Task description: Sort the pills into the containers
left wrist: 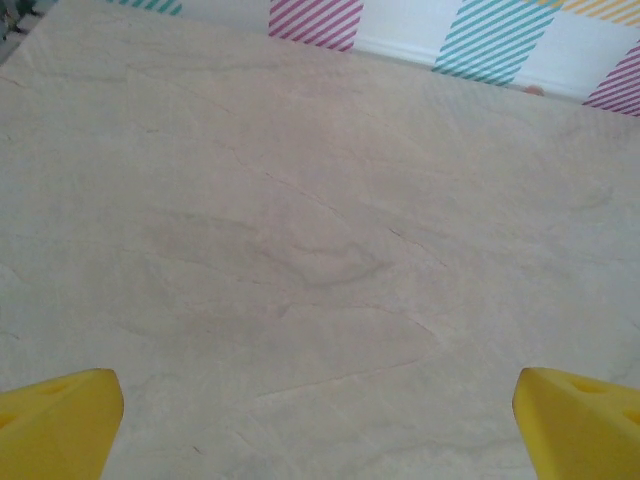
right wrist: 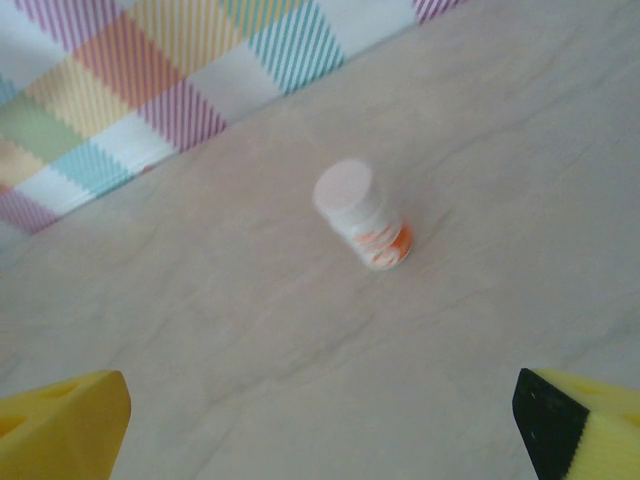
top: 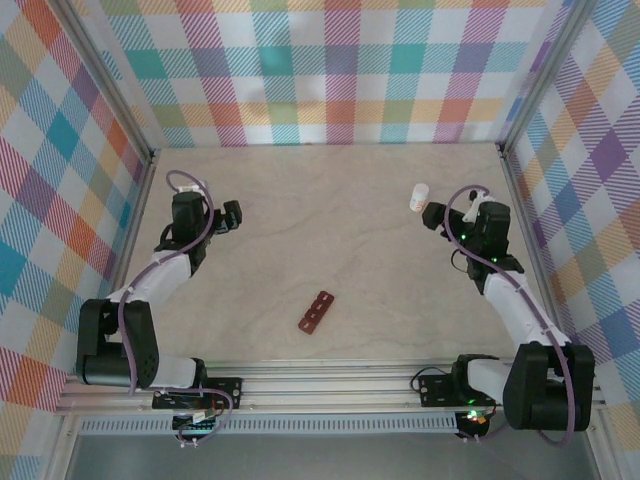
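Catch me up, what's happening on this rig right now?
Nothing is being handled yet. Both arms sit back with jaws open: the left gripper over bare table, the right gripper facing the small white bottle standing at the far right. The dark red container strip lies untouched near the middle front of the table, apart from both.

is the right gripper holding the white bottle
No, the white bottle sits on the table ahead of the right gripper, well clear of its open yellow fingers.
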`<move>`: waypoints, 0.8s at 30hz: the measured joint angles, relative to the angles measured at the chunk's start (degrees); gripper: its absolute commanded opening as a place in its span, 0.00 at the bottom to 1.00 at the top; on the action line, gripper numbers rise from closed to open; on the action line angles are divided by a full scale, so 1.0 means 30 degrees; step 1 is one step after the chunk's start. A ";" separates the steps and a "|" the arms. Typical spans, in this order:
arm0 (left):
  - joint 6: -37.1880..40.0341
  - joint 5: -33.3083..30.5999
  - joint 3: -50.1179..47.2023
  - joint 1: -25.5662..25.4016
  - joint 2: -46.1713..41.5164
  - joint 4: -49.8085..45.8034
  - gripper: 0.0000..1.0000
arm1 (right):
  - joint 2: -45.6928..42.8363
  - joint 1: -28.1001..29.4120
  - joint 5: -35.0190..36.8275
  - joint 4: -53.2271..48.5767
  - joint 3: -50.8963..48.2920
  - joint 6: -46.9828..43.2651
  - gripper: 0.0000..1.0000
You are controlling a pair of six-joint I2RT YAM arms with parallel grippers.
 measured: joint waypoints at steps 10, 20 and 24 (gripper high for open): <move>-0.1610 0.1275 0.0801 -0.0809 -0.1974 -0.3665 1.00 | -0.2521 0.1129 -0.3140 -0.4626 -0.0291 0.0401 0.92; -0.2426 0.1348 0.0794 -0.2754 -0.3774 -0.5603 1.00 | -0.1341 0.8204 -0.1923 -0.5887 -0.1392 0.0852 0.89; -0.2681 0.1326 0.0794 -0.2769 -0.3803 -0.6193 1.00 | 0.0146 1.1336 -0.0772 -0.5668 -0.1392 0.1639 0.88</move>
